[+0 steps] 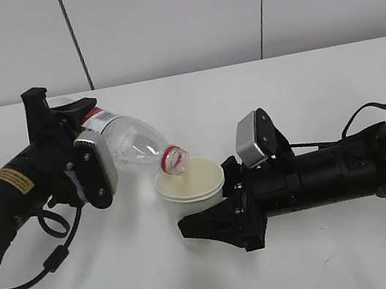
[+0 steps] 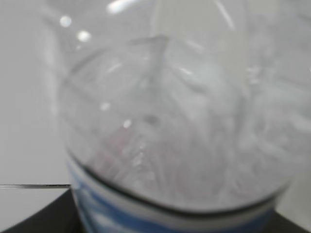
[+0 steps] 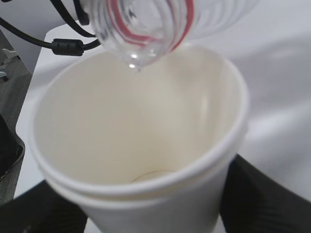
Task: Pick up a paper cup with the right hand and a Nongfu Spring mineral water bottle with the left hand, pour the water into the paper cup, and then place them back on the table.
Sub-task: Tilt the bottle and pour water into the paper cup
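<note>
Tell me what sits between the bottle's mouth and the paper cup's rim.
Nothing solid: the bottle's mouth hangs just above the paper cup, with one water drop at its lip, seen in the right wrist view.

Bottle (image 1: pixel 130 144): left of cup, tilted, mouth over cup rim.
Cup (image 1: pixel 191 189): centre, between claws.
Worktop (image 1: pixel 331 262): beneath both.
</note>
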